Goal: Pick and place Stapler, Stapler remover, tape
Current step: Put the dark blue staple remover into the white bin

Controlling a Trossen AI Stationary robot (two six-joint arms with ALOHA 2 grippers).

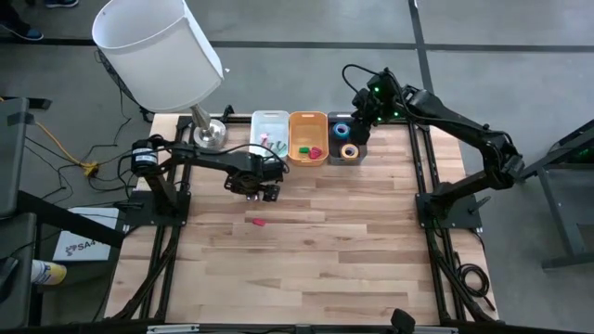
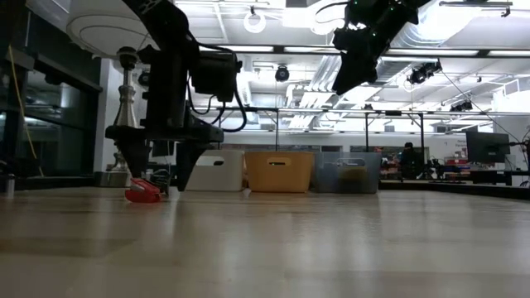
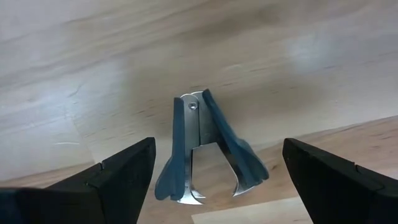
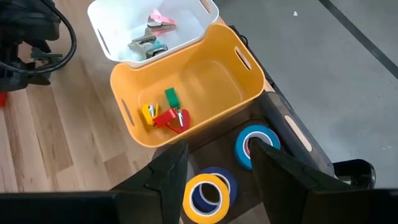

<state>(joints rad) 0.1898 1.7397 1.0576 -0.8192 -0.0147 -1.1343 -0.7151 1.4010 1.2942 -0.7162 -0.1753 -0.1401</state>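
Most of the sorting looked done. At the far edge of the bench (image 1: 353, 241) stood three bins in a row: a white bin (image 1: 269, 121) holding a pink item and what seemed to be metal staple removers (image 4: 148, 41), an orange bin (image 1: 308, 119) with small red, yellow and green pieces I took for mini staplers (image 4: 166, 115), and a dark bin (image 1: 347, 153) with rolls of tape (image 4: 200, 196), blue and yellow among them.

The left gripper (image 1: 267, 192) hung low over the middle of the bench, its fingers (image 3: 118, 177) spread wide and holding nothing. Directly beneath, between the fingers but touching neither, lay a blue-handled staple remover (image 3: 208, 149) flat on the wood. I judged it the next thing to be picked and carried to the white bin.

A small red stapler (image 1: 258, 222) sat alone on the bench, just nearer the front than the left gripper, and still needed moving to the orange bin.

The right gripper (image 4: 216, 168) hovered above the dark bin, fingers partly apart and, as far as I could see, pinching nothing.

Room was generous: the front half of the bench was bare wood. A lamp (image 1: 162, 46) stood at the far left corner, close to the left arm's path to the bins, and the bin walls were the only other edges to clear.
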